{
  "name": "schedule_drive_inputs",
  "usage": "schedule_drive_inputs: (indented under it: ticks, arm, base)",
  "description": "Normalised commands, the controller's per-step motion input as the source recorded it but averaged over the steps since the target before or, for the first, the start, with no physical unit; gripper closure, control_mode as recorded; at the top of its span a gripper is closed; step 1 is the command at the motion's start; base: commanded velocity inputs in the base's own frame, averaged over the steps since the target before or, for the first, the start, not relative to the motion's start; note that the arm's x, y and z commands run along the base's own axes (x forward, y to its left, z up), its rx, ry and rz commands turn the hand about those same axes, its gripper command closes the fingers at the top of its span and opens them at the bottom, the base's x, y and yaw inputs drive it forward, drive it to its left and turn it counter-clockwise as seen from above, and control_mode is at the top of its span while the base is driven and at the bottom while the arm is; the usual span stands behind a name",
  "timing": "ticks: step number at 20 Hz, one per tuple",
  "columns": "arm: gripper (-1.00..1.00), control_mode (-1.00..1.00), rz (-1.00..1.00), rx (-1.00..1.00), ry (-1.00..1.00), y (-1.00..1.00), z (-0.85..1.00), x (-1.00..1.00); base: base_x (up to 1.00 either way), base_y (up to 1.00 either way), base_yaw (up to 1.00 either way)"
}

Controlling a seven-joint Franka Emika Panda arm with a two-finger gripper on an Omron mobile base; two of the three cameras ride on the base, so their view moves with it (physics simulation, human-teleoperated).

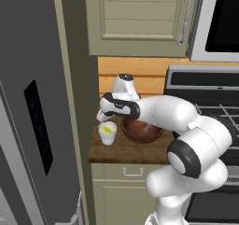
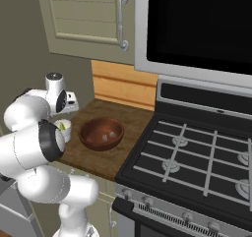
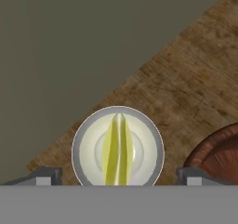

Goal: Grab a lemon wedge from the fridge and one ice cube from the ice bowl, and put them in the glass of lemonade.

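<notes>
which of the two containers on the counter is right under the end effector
The small whitish cup with the lemon wedge in it; the wide reddish-brown bowl sits off to one side.

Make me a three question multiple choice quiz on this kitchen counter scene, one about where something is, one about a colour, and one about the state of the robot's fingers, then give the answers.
1. Where is the lemon wedge?
A. In the glass of lemonade
B. In the ice bowl
C. On the stove

2. What colour is the ice bowl?
A. White
B. Reddish-brown
C. Green

3. How do the fingers stand?
A. Shut on the wedge
B. Shut on the bowl's rim
C. Apart, holding nothing

Answers:
1 A, the hand view shows the yellow wedge standing inside the cup's rim.
2 B, both base views show a reddish-brown bowl on the wooden counter beside the cup.
3 C, in the hand view the two tips sit wide on either side of the cup with nothing between them.
</notes>
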Motion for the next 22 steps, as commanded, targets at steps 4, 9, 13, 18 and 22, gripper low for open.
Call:
schedule_drive_inputs:
  ticks: [4,9,13,18,22]
  arm:
    - [-1.00,-1.00,0.00,0.05,-0.01,-0.16,0.09,-0.20]
    - [-1.00,-1.00,0.00,0.04,-0.02,-0.13,0.03,-0.27]
    - [-1.00,-1.00,0.00,0.03,-0.05,-0.05,0.00,-0.30]
    - [-1.00,-1.00,-0.01,0.00,-0.01,-0.19,0.00,-0.34]
    - [-1.00,-1.00,-0.06,0.00,-0.01,-0.24,-0.01,-0.04]
  base:
    - [0.00,0.00,0.00]
    - [0.00,0.00,0.00]
    - [0.00,0.00,0.00]
    - [0.00,0.00,0.00]
    - [0.00,0.00,0.00]
